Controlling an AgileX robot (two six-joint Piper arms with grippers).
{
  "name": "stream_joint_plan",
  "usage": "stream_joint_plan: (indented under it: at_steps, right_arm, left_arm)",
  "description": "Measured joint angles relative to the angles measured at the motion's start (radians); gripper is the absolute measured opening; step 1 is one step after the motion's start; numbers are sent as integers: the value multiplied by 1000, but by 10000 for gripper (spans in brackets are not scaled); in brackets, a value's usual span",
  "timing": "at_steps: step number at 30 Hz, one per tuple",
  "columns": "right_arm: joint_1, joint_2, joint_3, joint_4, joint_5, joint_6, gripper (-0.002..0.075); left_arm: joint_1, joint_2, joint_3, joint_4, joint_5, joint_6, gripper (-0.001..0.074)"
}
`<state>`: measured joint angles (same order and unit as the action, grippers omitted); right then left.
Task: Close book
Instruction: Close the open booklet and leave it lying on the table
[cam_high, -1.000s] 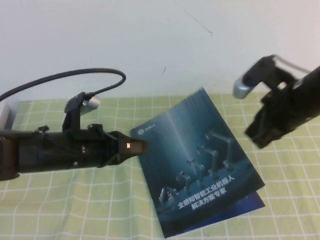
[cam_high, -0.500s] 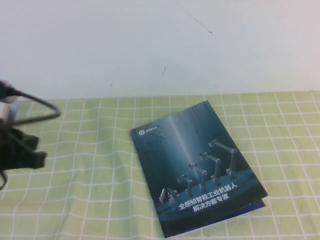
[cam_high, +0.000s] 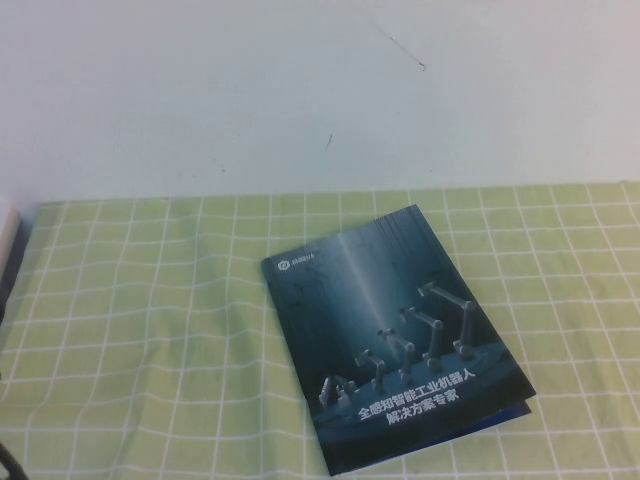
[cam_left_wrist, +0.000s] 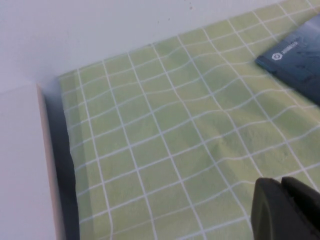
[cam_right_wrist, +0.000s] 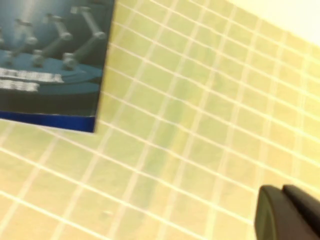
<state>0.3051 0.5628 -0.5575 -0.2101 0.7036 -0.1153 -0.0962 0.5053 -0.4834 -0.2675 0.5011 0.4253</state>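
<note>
The dark blue book (cam_high: 395, 335) lies closed and flat on the green checked cloth (cam_high: 150, 330), front cover up, showing robot arms and white lettering. Only a sliver of my left arm appears in the high view, at the lower left edge. In the left wrist view my left gripper (cam_left_wrist: 287, 207) is shut over bare cloth, well away from the book's corner (cam_left_wrist: 295, 55). My right gripper (cam_right_wrist: 287, 212) is also shut, hovering over the cloth beside the book's lower edge (cam_right_wrist: 47, 65). Neither gripper holds or touches anything.
A white wall rises behind the table. A white box edge (cam_left_wrist: 20, 165) borders the cloth at the far left, also seen as the box edge (cam_high: 8, 235) in the high view. Cloth surrounds the book on all sides.
Both arms have pulled back, the right one out of the high view, the left almost out. The book stays closed in the same spot.
</note>
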Motion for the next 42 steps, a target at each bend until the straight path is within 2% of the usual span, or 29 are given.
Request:
stream_joint_plan:
  at_steps: [4,8,15,21,27,31,36,42]
  right_arm:
    - [0,-109,154,44,-100,15,-3]
    - [0,-165,237,73,-123,19,-3]
    - [0,-175,250,90,-101,19,-3]
    - [0,-175,256,92,-97,19,-3]
    - [0,-175,256,92,-97,19,-3]
    - [0,-175,256,92,-97,19,-3]
    - [0,-175,256,94,-97,19,-3]
    - [0,-175,258,94,-96,19,-3]
  left_arm:
    - [0,-79,79,-41,-60,65,-4]
    - [0,-121,114,-88,-90,85,-4]
    - [0,-130,118,-260,-28,65,-4]
    - [0,-130,119,-318,51,60,-4]
    - [-2,-130,119,-322,112,60,-4]
    - [-11,-168,140,-273,84,83,-4]
    - [-11,-321,248,-163,54,119,-4]
    - [-11,-457,432,-124,-31,123,-4]
